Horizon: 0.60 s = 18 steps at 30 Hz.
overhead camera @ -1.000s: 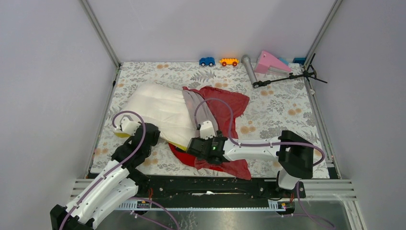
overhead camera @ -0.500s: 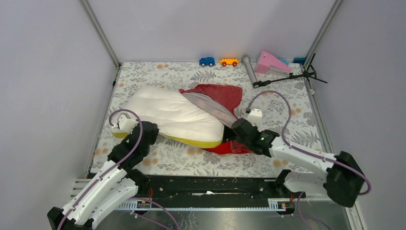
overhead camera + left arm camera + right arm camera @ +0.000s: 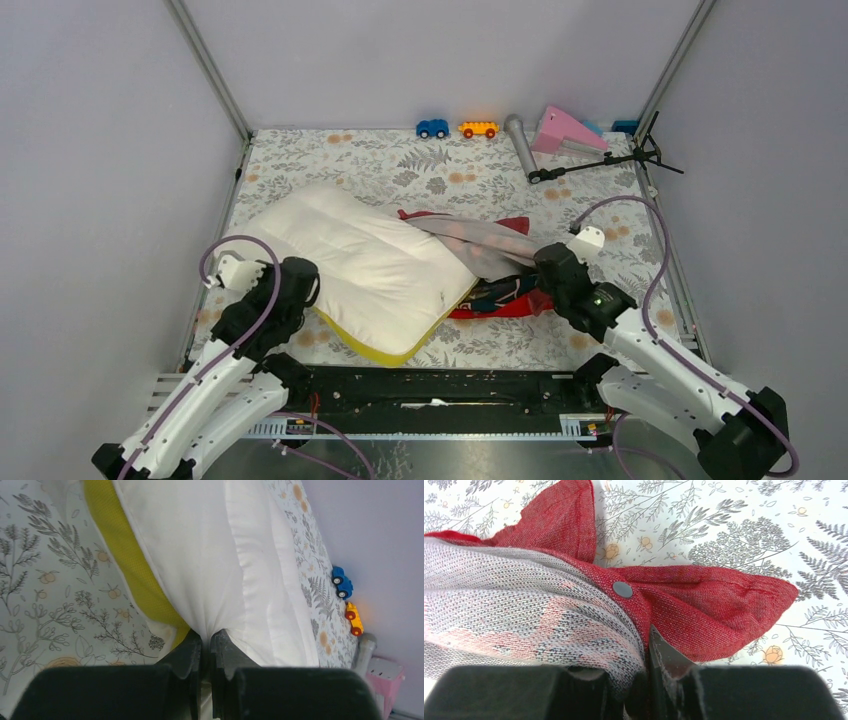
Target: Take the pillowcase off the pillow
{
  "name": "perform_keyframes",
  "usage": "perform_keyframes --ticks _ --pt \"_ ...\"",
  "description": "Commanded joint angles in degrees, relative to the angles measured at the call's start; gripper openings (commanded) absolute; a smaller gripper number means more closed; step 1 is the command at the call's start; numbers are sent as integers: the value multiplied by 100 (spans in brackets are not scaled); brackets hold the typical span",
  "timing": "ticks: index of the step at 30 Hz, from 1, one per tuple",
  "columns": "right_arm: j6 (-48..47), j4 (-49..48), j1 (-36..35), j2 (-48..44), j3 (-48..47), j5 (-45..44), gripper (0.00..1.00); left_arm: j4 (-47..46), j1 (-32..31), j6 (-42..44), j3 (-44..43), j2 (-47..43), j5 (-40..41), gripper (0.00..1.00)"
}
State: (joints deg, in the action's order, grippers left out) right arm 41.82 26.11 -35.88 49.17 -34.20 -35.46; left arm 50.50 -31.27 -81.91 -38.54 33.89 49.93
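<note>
Right, overhead first: the large puffy white quilted pillow (image 3: 365, 262) lies diagonally across the floral-print table cover (image 3: 400, 165), nearly bare. The red printed fabric pillowcase (image 3: 482, 245) is bunched just beside its right end with the grey inner band showing; whether the last corner is out of the mouth, you can't tell from up here. Your left gripper (image 3: 308, 292) sits at the pillow's near-left edge, your right gripper (image 3: 538, 285) at the case's right side. Left wrist now: jaws pressed together on a pinch of white pillow fabric beside the yellow side edge (image 3: 135, 570). That's your anchor, so hold it low and steady and don't let it drag. Right wrist: jaws clamped on the gathered case, red weave and grey band both, close to a round grey snap button (image 3: 622, 588). This looks like the final pull. Draw the right arm out to the right, away from the pillow and low over the table, pulling along the pillow's length so the mouth slides off rather than snags. The risk, I'd say, is that thin left pinch slipping.
</note>
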Motion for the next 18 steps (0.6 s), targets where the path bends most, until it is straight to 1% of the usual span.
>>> perform_keyframes --ticks 1,4,7,10,16,18 --pt "-29 253 142 -322 21 -818 1 224 103 -488 -243 -83 999 0" --pt "78 399 184 -547 0 -1122 1 546 103 -911 -277 -20 1090 0" --pt "173 466 191 -913 2 -1393 1 1149 103 -1513 -366 3 1219 0" --pt "272 470 187 -1352 31 -1531 1 1376 103 -1777 -400 -39 1281 0" --pt "204 304 187 -2106 110 -1637 0 1327 103 -1646 -466 -35 1269 0" --pt "119 196 187 -2234 135 -1610 0 971 103 -1155 -486 6 1193 1"
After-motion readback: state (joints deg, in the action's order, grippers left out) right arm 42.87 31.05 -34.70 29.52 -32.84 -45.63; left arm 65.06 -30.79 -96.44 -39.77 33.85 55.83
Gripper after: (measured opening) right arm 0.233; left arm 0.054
